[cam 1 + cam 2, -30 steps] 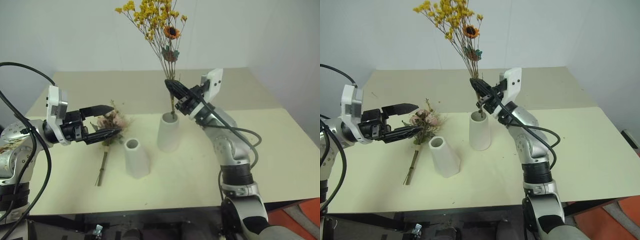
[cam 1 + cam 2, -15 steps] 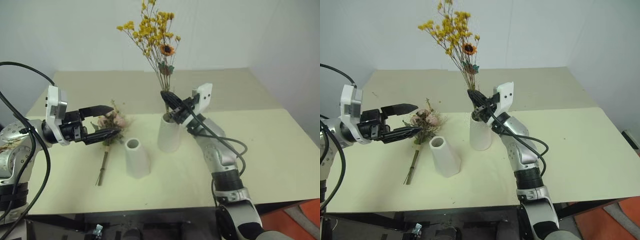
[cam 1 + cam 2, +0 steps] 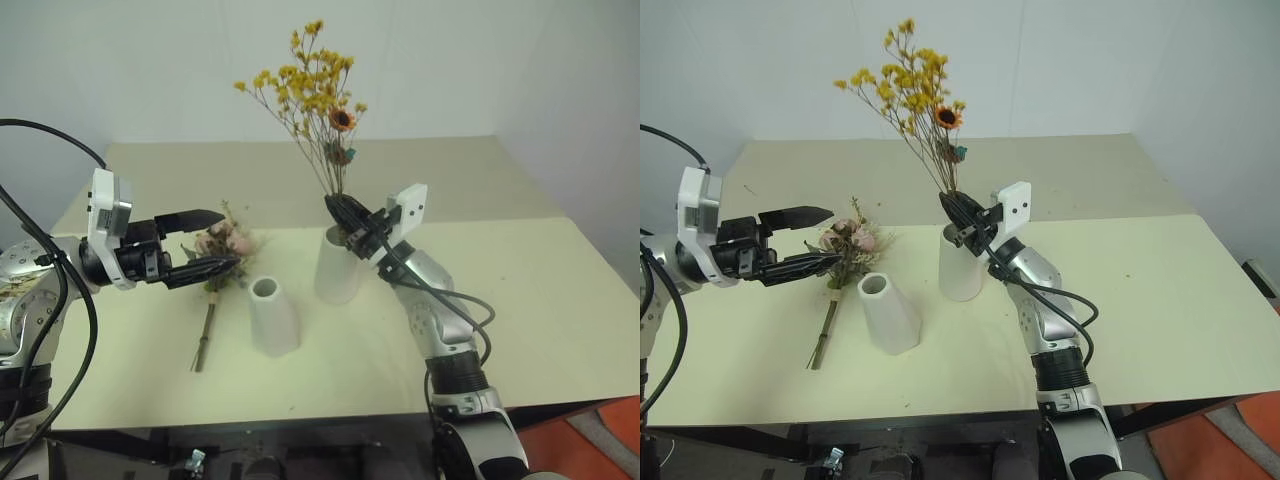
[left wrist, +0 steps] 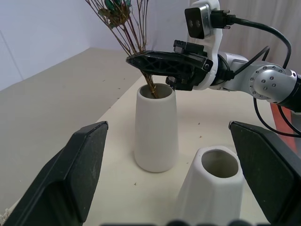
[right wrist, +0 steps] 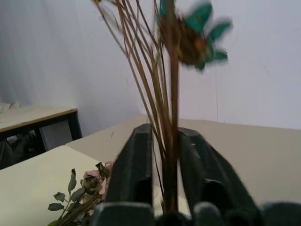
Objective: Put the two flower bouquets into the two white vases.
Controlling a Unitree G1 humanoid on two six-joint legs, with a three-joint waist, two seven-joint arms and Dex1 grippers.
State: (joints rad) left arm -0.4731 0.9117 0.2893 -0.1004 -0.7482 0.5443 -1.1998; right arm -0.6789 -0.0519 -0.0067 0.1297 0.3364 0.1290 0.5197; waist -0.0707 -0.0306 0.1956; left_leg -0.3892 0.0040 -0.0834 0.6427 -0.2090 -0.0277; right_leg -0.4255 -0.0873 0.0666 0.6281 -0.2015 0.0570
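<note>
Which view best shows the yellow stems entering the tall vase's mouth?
The left wrist view: it looks closely at the tall vase, with the yellow bouquet stems dropping inside its rim under the right gripper. The eye views show this smaller, partly behind the gripper. The right wrist view shows stems between its fingers.

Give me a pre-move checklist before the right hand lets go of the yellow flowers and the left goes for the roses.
1. Yellow-orange dried bouquet stems inside tall white tapered vase: ok.
2. Right hand clear of the stems: not ok, stems between its fingers.
3. Tall vase upright: ok.
4. Left hand open: ok.
5. Pink rose bouquet lying on the cream table, not held: ok.
6. Short white narrow-topped vase upright, mouth empty: ok.
</note>
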